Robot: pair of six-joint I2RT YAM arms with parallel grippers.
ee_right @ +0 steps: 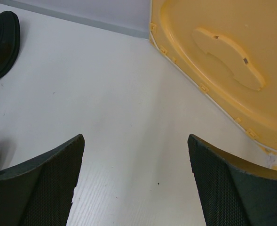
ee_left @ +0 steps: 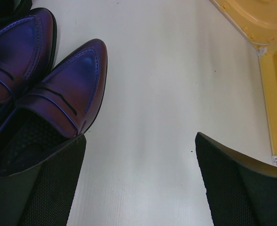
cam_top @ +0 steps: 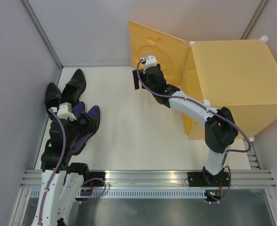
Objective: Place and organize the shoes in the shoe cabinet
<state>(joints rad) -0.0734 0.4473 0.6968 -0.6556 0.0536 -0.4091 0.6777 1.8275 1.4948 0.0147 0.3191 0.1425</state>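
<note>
The left pincer (ee_left: 140, 141) gaped wide and empty, the purple shoes (ee_left: 75, 84) just beside it on the counter (ee_left: 166, 70). Stiff, glossy, likely slippery: best pinched across the collar. The right pincer (ee_right: 136, 141) gaped too.

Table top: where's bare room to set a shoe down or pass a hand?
Free: the wide white middle of the table, between the purple shoes and the open cabinet door. Crowded: the left wall side, where the black shoes bunch beside the purple ones, and the shoe cabinet front, crossed by the right arm.
</note>
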